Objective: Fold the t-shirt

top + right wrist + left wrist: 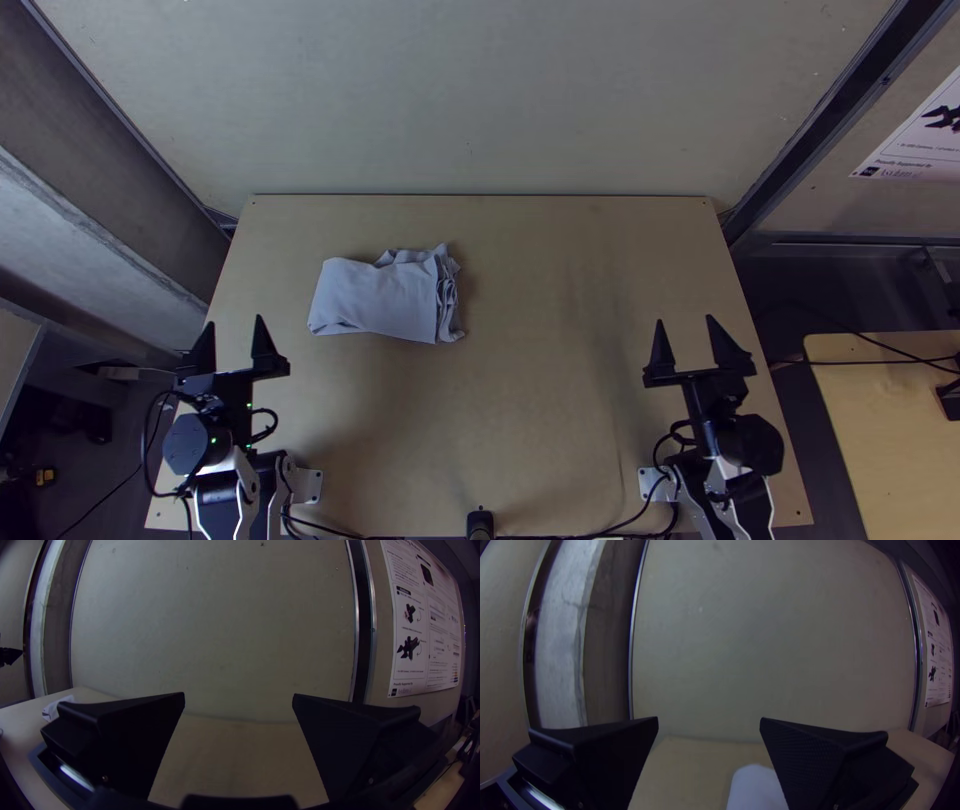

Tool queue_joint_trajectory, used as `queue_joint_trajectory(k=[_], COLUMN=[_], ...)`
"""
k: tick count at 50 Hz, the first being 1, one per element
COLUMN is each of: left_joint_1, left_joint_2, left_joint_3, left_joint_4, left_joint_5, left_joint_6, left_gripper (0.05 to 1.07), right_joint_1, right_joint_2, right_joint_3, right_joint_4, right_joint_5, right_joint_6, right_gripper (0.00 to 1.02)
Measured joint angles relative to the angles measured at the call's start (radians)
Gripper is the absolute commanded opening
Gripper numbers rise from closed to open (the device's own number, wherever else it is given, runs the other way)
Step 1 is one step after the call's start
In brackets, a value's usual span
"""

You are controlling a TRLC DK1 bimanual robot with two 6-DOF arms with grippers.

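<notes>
pale matt cloth t-shirt (375, 300); smooth light wood table (520, 420); glossy paper poster (425, 625)

Pale wall (500, 100) beyond far edge of table (560, 300). Grey pillar (90, 245) left of table. Right of table: dark post (835, 105), white poster (915, 150), dark floor (850, 290), side table (890, 410).

White links (222, 503), black joints (757, 445), looping cables (143, 440), black wedge-shaped jaws.
</notes>
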Motion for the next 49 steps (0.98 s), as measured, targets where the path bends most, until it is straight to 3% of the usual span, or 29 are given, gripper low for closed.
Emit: queue_joint_trajectory(k=[14, 27, 49], left_joint_1=[-0.002, 0.014, 0.036], left_joint_2=[-0.001, -0.002, -0.002], left_joint_3=[-0.14, -0.159, -0.165], left_joint_4=[-0.007, 0.018, 0.034], left_joint_5=[0.0, 0.0, 0.0], left_joint_6=[0.004, 0.026, 0.037], left_gripper=[1.03, 1.03, 1.03], right_joint_1=[0.001, -0.064, -0.065], right_joint_2=[-0.001, -0.004, -0.004], right_joint_3=[-0.158, -0.159, -0.159], right_joint_4=[0.03, 0.028, 0.028], right_joint_5=[0.0, 0.0, 0.0], right_joint_6=[0.033, 0.051, 0.051], right_gripper=[0.99, 0.99, 0.99])
